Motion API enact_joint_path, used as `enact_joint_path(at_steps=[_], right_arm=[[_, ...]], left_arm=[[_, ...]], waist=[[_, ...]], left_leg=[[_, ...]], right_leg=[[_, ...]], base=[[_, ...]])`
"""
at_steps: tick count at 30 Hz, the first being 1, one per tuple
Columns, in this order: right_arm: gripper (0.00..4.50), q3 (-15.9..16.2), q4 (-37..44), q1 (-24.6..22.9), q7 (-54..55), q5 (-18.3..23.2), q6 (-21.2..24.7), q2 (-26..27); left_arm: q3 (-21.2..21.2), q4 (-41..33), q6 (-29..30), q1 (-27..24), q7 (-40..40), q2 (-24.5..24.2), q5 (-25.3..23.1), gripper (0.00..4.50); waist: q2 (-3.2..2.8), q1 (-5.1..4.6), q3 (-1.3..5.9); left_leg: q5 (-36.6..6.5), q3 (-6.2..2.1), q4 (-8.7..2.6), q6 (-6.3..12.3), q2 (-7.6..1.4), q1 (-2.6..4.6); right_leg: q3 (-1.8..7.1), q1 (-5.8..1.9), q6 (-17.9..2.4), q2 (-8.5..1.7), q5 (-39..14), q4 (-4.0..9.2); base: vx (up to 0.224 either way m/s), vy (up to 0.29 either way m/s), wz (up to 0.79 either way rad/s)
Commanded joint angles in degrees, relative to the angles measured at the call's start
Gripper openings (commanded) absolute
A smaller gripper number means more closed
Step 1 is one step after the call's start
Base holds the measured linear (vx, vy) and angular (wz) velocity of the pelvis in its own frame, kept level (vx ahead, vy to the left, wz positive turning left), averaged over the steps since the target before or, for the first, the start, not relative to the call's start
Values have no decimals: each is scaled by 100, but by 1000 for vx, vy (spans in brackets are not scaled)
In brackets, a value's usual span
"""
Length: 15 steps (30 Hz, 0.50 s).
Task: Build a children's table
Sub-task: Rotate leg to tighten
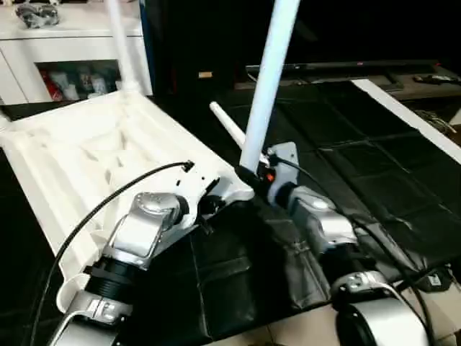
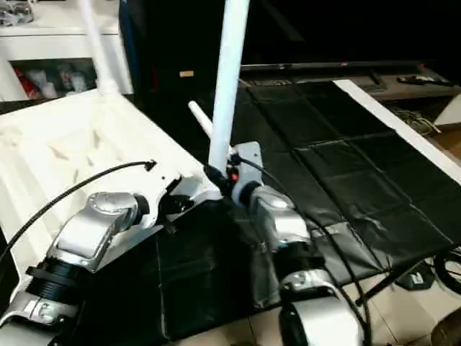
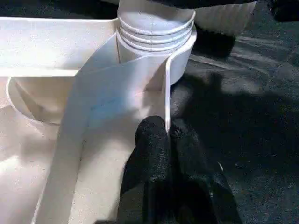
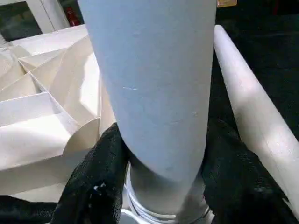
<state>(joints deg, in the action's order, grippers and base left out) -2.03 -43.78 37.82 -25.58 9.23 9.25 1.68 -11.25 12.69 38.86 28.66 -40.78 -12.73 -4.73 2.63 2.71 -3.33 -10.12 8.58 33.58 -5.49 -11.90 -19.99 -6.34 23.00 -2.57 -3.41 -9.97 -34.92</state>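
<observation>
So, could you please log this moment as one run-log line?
stage: leg into corner socket | right gripper: shut on upright leg | left gripper: shut on tabletop rib | spare leg: lying on black mat

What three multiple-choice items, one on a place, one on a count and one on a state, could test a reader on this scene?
1. Where does the leg in the right gripper stand?
A. flat on the mat
B. upright at the top's near corner socket
C. on the cabinet

2. How many legs stand upright at the top?
A. three
B. four
C. none

3. How is the left gripper?
A. wide open
B. shut on a leg
C. shut at the top's rim

Key:
1 B: the leg rises from the corner socket.
2 A: the held leg and two far legs stand; another leg lies on the mat.
3 C: its fingers meet at the thin rim.
</observation>
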Motion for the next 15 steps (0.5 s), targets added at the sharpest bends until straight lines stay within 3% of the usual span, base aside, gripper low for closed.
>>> enact_joint_path(at_steps=[1,4,5,11,12,15], right_arm=[[199,69,-435,-105,92,-20,255,213],[199,58,-441,-108,-54,35,155,160],[255,40,-415,-120,-142,85,133,150],[300,104,206,-443,-520,137,160,-159],[307,199,533,-619,-695,104,161,-279],[336,265,1268,-972,-1002,215,235,-466]], left_arm=[[-191,-412,-72,295,-24,112,83,0],[-233,-410,-51,275,-10,66,13,0],[-247,-412,-62,261,-1,50,-18,0],[-394,-183,-489,198,54,-177,-208,0],[-377,-128,-538,192,74,-198,-215,0],[-325,-90,-537,178,90,-211,-176,0]], waist=[[-121,54,361],[-131,56,360],[-135,55,356],[-123,131,373],[-169,141,386],[-106,153,386]], left_leg=[[-1462,-6,-392,120,-111,-13],[-1527,-16,-400,88,-117,-10],[-1584,-17,-403,85,-122,-2],[-1405,-2,-402,133,-135,-1],[-1322,0,-396,133,-137,7],[-1197,22,-385,191,-129,-15]], right_leg=[[325,-301,-630,-472,-2160,562],[326,-308,-673,-475,-2084,549],[328,-303,-686,-478,-2102,552],[354,-320,-720,-477,-1791,526],[364,-317,-795,-473,-1572,500],[364,-353,-824,-457,-1319,486]], base=[[0,0,0],[0,0,0],[0,0,0],[0,0,0],[0,0,0],[0,0,0]])
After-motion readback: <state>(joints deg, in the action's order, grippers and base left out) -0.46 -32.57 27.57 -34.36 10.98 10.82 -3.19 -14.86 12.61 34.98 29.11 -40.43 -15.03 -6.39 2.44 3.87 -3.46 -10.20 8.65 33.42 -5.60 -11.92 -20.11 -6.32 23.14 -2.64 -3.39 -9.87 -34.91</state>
